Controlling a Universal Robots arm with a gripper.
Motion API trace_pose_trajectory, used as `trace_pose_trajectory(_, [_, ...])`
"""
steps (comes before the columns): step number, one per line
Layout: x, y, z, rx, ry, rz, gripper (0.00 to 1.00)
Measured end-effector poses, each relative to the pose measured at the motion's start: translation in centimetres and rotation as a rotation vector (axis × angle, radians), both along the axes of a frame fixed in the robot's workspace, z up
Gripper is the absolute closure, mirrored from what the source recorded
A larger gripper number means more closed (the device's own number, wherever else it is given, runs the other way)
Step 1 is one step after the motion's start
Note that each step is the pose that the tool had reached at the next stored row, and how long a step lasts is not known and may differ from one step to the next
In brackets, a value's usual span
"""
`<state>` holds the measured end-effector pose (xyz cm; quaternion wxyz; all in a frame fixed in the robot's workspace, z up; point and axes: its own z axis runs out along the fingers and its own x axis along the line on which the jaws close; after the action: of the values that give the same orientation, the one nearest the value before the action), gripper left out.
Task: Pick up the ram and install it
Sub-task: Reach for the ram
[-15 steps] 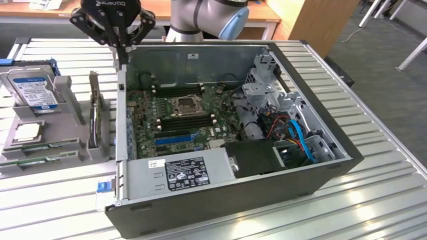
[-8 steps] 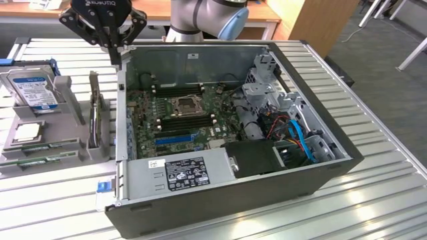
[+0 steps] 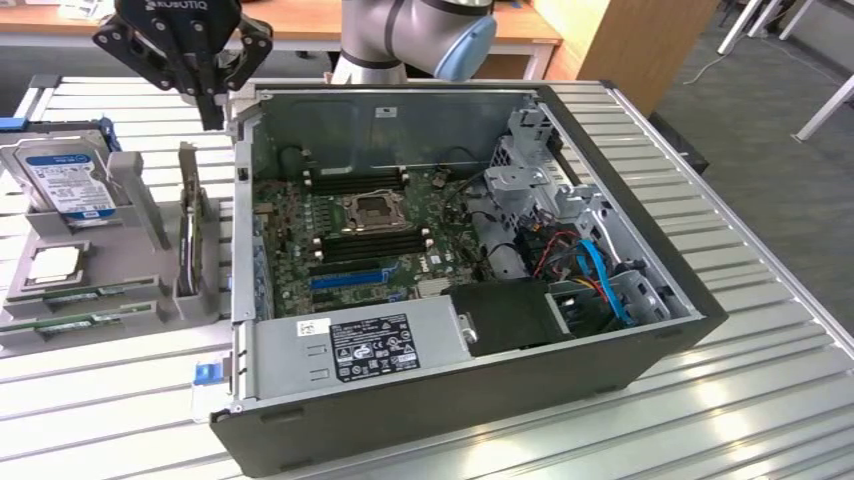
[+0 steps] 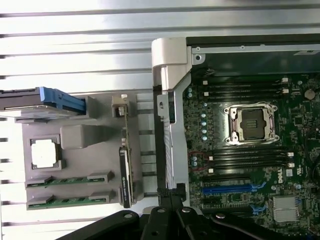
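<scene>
Fingers (image 3: 210,100) tight together, empty, beside the case (image 3: 507,400), apart from the ram (image 3: 60,298).

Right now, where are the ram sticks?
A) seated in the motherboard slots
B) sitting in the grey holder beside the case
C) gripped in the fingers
B: both ram sticks sit in the grey holder outside the case, and the fingers are shut on nothing.

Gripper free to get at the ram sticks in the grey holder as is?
Probably yes: the ram sticks lie uncovered in the grey holder, with nothing over them. The gripper hangs clear above, jaws shut and empty.
</scene>
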<state>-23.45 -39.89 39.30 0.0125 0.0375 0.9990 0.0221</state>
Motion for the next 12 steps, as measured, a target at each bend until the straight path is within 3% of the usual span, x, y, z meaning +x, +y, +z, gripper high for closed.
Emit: trace_pose_trajectory(12, [-2.9,0.0,-0.02,0.0,0.0,0.0,0.9])
